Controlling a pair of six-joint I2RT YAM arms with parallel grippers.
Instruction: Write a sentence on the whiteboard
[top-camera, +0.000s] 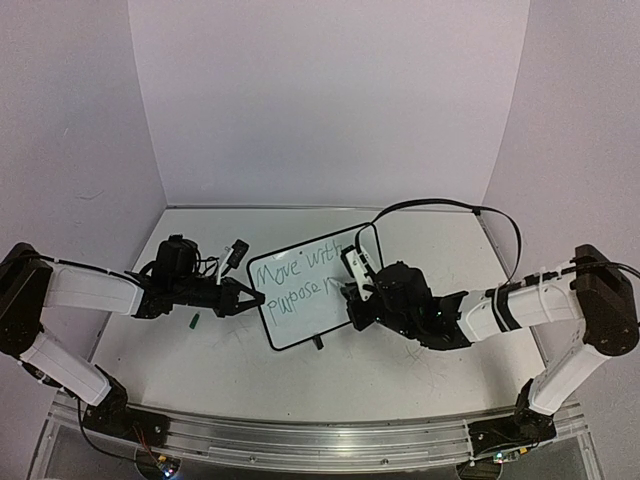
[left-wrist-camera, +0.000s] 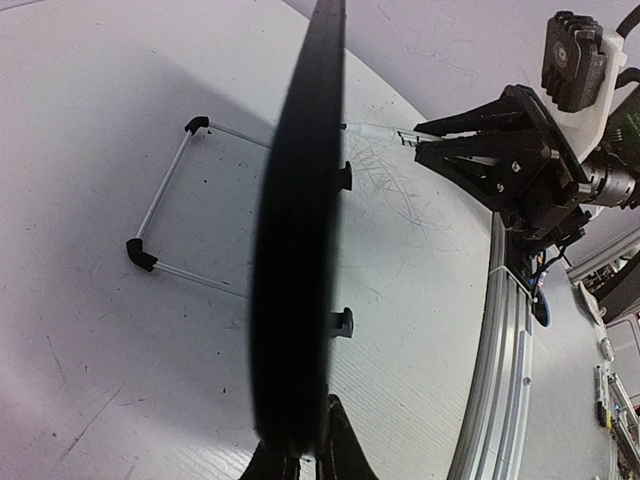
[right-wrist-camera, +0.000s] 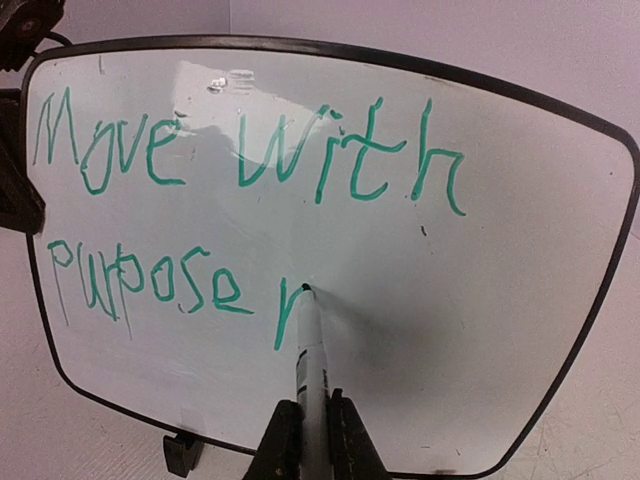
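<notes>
One whiteboard (top-camera: 300, 300), one marker (right-wrist-camera: 311, 370), one small green piece (top-camera: 194, 321) on the table to its left. Two arms, both stretched low: left gripper (left-wrist-camera: 305, 455) clamps the board's left edge, right gripper (right-wrist-camera: 310, 445) pinches the marker, tip touching the board.

Whiteboard (right-wrist-camera: 480, 330) white, thin black frame, 2 lines of green handwriting; marker (right-wrist-camera: 311, 372) white barrel, dark tip; small green object (top-camera: 193, 321) left on scuffed white table (top-camera: 400, 365); walls (top-camera: 330, 100) pale lilac.

Your left arm (top-camera: 90, 290) reaches in low from the left, and your left gripper (top-camera: 250, 297) is clamped on the whiteboard's (top-camera: 312, 318) edge. Your right arm (top-camera: 520, 305) stretches in from the right, with your right gripper (right-wrist-camera: 310, 445) pinching a marker (right-wrist-camera: 308, 350), fingers pointed at the board.
</notes>
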